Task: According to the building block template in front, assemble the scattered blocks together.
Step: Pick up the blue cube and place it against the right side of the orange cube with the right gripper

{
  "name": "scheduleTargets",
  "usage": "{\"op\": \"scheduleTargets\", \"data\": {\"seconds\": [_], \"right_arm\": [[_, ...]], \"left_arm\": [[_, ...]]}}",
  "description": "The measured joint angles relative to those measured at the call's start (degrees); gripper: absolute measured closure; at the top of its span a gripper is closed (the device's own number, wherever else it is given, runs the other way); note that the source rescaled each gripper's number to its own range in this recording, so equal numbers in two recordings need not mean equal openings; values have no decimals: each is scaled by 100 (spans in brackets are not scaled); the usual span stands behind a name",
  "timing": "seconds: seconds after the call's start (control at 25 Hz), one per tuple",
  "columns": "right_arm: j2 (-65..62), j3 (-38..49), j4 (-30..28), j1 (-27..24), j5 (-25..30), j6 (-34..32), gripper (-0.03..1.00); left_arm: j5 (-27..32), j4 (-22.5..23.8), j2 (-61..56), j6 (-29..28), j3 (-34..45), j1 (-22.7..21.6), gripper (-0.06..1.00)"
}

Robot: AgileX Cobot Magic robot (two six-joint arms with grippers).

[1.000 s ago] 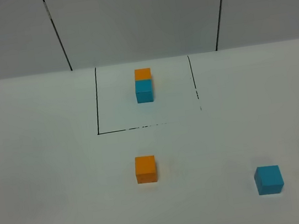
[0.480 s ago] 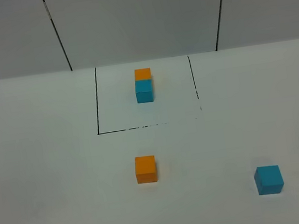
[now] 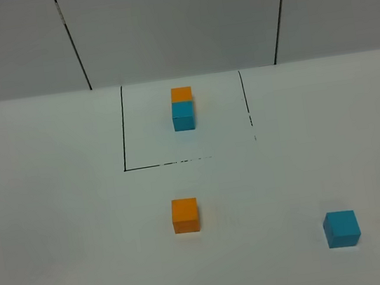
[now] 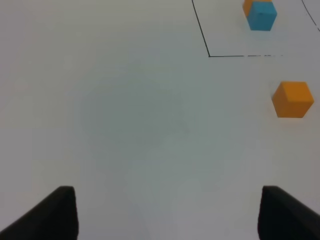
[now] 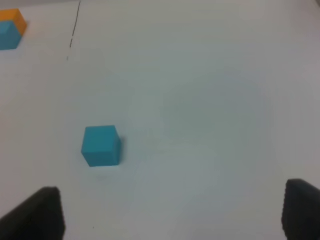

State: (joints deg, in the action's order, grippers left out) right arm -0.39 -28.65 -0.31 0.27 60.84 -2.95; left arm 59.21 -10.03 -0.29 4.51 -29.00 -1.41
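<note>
The building block template (image 3: 182, 108) is an orange cube joined behind a cyan cube, inside a thin black square outline at the back middle; it also shows as the template (image 4: 260, 12) and the template (image 5: 10, 27) in the wrist views. A loose orange block (image 3: 185, 215) (image 4: 292, 99) lies in front of the outline. A loose cyan block (image 3: 341, 228) (image 5: 102, 145) lies at the front right. Neither arm shows in the high view. My left gripper (image 4: 167, 212) is open over bare table, away from the orange block. My right gripper (image 5: 172, 212) is open with nothing between its fingers, the cyan block ahead of it.
A white table (image 3: 60, 224) carries everything. Grey wall panels (image 3: 173, 24) with dark seams rise behind its far edge. The black outline (image 3: 123, 130) is broken along its front and right lines.
</note>
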Motion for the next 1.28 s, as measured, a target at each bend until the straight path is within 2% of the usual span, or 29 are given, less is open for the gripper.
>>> {"op": "scheduleTargets", "data": {"seconds": [0.32, 0.4, 0.48, 0.52, 0.64, 0.76, 1.0, 1.16, 1.28], "right_arm": [[0, 0, 31, 0, 0, 7, 22], [76, -20, 84, 0, 6, 104, 15], [445, -127, 378, 0, -2, 295, 3], [753, -184, 617, 0, -1, 419, -2], [1945, -431, 1274, 0, -21, 659, -3], [3434, -752, 1600, 0, -155, 933, -3], [6478, -1589, 1883, 42, -552, 1175, -3], [7752, -1894, 1768, 636, -1148, 1017, -3], [8330, -1996, 1412, 1136, -1570, 492, -3]], "left_arm": [[0, 0, 0, 0, 0, 0, 39], [0, 0, 0, 0, 0, 0, 39], [0, 0, 0, 0, 0, 0, 39], [0, 0, 0, 0, 0, 0, 39], [0, 0, 0, 0, 0, 0, 39], [0, 0, 0, 0, 0, 0, 39], [0, 0, 0, 1, 0, 0, 39], [0, 0, 0, 1, 0, 0, 39], [0, 0, 0, 1, 0, 0, 39]]}}
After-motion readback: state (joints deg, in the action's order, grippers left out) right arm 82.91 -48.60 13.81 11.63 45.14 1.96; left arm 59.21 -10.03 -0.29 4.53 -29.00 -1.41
